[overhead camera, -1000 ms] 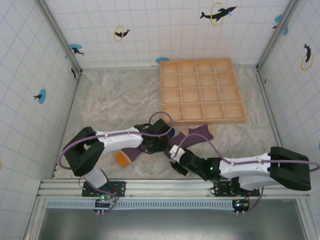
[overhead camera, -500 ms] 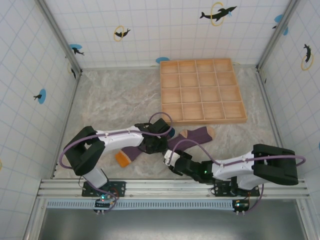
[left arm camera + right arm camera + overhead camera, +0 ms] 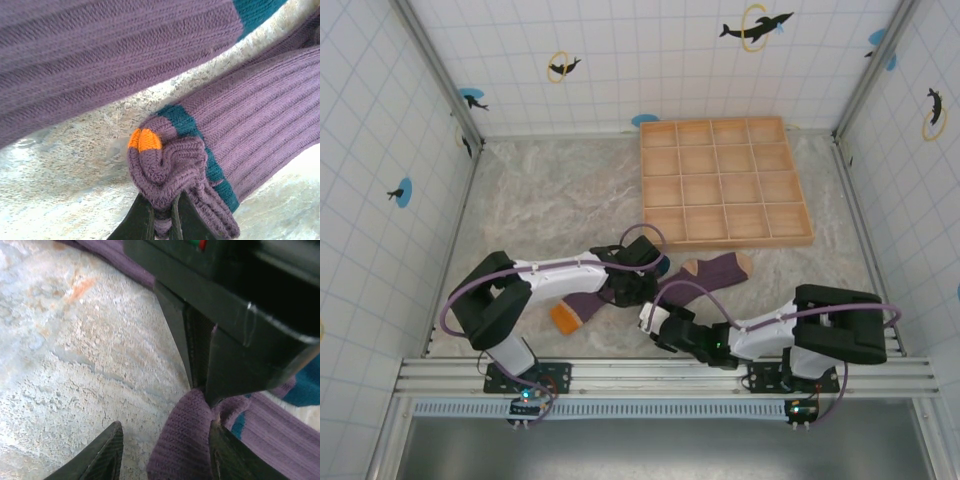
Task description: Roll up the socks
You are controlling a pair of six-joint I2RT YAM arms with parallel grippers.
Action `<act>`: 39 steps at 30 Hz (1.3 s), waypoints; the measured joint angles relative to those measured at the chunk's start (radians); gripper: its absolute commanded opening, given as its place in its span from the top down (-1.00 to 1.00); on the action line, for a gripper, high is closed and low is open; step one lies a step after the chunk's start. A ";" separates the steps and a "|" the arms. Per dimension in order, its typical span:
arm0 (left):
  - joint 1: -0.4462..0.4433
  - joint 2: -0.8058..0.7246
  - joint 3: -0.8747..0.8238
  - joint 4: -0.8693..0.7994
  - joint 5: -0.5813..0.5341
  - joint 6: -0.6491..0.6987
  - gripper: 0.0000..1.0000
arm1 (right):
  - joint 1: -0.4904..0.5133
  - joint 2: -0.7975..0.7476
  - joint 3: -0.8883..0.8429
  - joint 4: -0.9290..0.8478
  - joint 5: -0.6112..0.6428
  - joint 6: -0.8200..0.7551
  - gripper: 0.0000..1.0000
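Socks (image 3: 710, 270) lying at the near edge of the bench (image 3: 540, 200), between the arms. Left gripper (image 3: 162, 215) clamped shut on the bunched cuff (image 3: 167, 165); right gripper (image 3: 167, 442) half open, astride a purple fold (image 3: 182, 412). Close squarely on fabric only, clear of the other gripper, then roll tight and even.

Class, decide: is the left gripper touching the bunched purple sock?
Touching. The left wrist view shows the left gripper pinched shut on the rolled end of the bunched purple sock, with no gap.
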 measured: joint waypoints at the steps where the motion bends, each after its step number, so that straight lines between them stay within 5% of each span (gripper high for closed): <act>1: 0.000 0.000 -0.004 0.009 0.009 -0.004 1.00 | -0.002 0.010 0.000 0.000 0.002 0.008 0.07; 28: 0.000 0.021 -0.016 0.069 0.090 -0.059 1.00 | 0.000 -0.053 -0.050 -0.081 0.095 0.130 0.18; 39: 0.006 0.024 -0.016 0.073 0.102 -0.062 0.98 | 0.002 -0.033 -0.050 -0.070 0.095 0.143 0.83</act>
